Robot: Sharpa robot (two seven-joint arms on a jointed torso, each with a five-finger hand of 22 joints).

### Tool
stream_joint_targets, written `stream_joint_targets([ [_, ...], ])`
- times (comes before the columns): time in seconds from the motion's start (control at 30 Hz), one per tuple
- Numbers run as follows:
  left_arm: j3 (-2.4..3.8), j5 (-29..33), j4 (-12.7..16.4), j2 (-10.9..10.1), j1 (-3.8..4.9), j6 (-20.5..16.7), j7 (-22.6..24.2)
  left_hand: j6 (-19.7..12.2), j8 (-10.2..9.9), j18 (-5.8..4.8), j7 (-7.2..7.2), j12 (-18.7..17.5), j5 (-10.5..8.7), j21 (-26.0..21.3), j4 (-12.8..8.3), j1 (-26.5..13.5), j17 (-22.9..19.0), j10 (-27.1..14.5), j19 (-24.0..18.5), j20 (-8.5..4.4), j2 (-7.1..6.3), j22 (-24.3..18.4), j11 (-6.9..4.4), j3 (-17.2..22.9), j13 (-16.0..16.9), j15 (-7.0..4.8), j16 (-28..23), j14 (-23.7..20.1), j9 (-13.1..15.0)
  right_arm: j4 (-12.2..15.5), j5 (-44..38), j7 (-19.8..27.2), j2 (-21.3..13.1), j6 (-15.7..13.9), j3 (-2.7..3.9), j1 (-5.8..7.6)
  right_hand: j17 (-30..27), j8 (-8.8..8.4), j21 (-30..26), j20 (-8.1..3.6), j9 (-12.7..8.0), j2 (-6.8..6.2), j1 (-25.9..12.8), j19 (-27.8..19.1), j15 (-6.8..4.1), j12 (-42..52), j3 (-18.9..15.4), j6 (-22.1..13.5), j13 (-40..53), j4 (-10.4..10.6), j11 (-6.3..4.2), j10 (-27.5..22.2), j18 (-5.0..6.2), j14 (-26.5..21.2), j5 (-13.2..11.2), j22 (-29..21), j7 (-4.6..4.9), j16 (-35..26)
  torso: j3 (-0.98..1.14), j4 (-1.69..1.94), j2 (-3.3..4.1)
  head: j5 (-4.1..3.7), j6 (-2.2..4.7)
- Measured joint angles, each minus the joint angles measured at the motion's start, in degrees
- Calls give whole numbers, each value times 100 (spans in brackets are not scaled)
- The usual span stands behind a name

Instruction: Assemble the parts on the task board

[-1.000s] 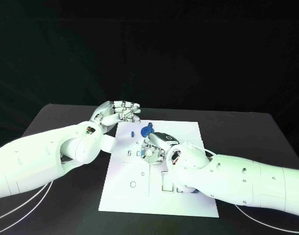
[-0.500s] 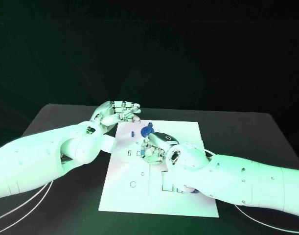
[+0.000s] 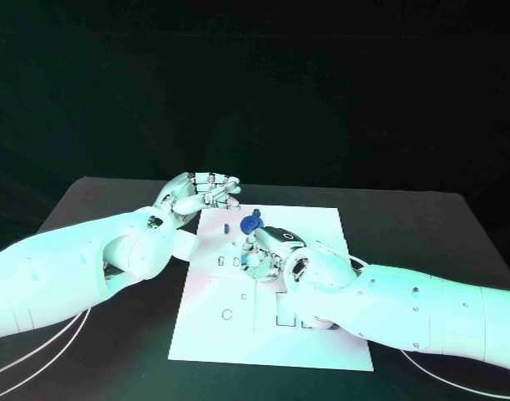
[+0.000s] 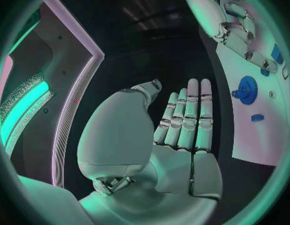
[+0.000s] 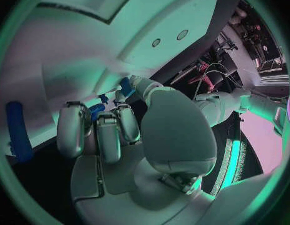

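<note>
**Assembly under way, most of the board unfilled**

At the left, the left hand [image 3: 198,195] is held just off the far left corner of the task board [image 3: 315,334], above the desk [image 3: 110,200]; its fingers [image 4: 185,117] are stretched out together and nothing is held. On the far part of the board a blue gear [image 3: 251,223] is seen, apparently seated flat, with a small blue peg [image 3: 224,226] just beside it, its long axis running along the board's length. Several slots nearer the robot are judged unfilled, so much is left. Towards the right, the right hand [image 3: 281,255] is bent over the board's middle, and a small blue part [image 5: 98,111] appears pinched at its fingertips; its orientation cannot be told
</note>
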Motion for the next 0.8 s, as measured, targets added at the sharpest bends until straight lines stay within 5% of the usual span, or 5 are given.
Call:
stream_joint_targets([
  [0.33, 0, 0, -9, 4, 0, 12, -4, 0, 0, -1, 0, 0, 0, 0, 0, 0, 8, 0, 0, 0, 0, 0, 0, 0, 0, 0, 0, 0, -1, 67, 22, 50, -46, -67, 0, 0, 4, -212, -46, 95, -93, -73, -72, -11, 83, -66, -391, -312, 0, 179, 94, -94, 0, 0, 0, 2, 66, 0, 2, 0, 2, -4, 15],
  [0.43, 0, 0, -22, 6, 0, 14, -6, 0, 0, 0, 0, 0, 0, 0, 0, 0, 7, 0, 0, 0, 0, 0, 0, 0, 0, 0, 0, 0, -1, 153, 33, 83, -97, -113, 0, 0, 4, -316, -105, 124, -143, 56, 212, -40, 124, -66, -1156, -356, 0, 443, 134, -134, 1, 0, 21, 2, 109, 0, 3, 0, 2, -4, 16],
  [0.53, -1, -12, -51, 6, 0, 16, -19, 0, 0, 0, 0, 0, 0, 0, 0, 0, 11, 0, 0, 0, 0, 1, 0, 0, 0, 0, 0, 0, -1, 287, 46, 125, -190, -166, 0, 7, 4, -377, -130, 135, -172, 115, 471, -28, 123, -66, -1565, -404, -1, 649, 134, -134, 0, 0, 21, 2, 117, 0, 4, -1, 2, -7, 16],
  [0.67, -2, -75, -122, -9, 0, 20, -55, 0, 0, -1, 0, 382, 0, 435, 41, 0, 492, 679, 417, -227, 0, 194, -211, -74, 212, -247, 787, 615, 42, 514, 87, 202, -397, -212, 7, 106, 4, -377, -181, 165, -180, 181, 655, -40, 123, -66, -1753, -412, -4, 817, 154, -153, 0, 0, 21, 2, 125, 0, 5, -9, -10, 5, 32],
  [0.8, -2, -197, -180, -35, 1, 67, -170, 212, 117, -3, -59, 890, 0, 1062, 79, 0, 1297, 936, 736, -419, 0, 540, -382, -150, 574, -419, 2015, 896, 137, 729, 233, 335, -678, -220, 30, 258, 4, -377, -265, 186, -180, 159, 675, -65, 123, -75, -1815, -412, -29, 845, 158, -158, 0, 0, 21, 1, 125, 0, 9, -22, -26, 9, 39],
])
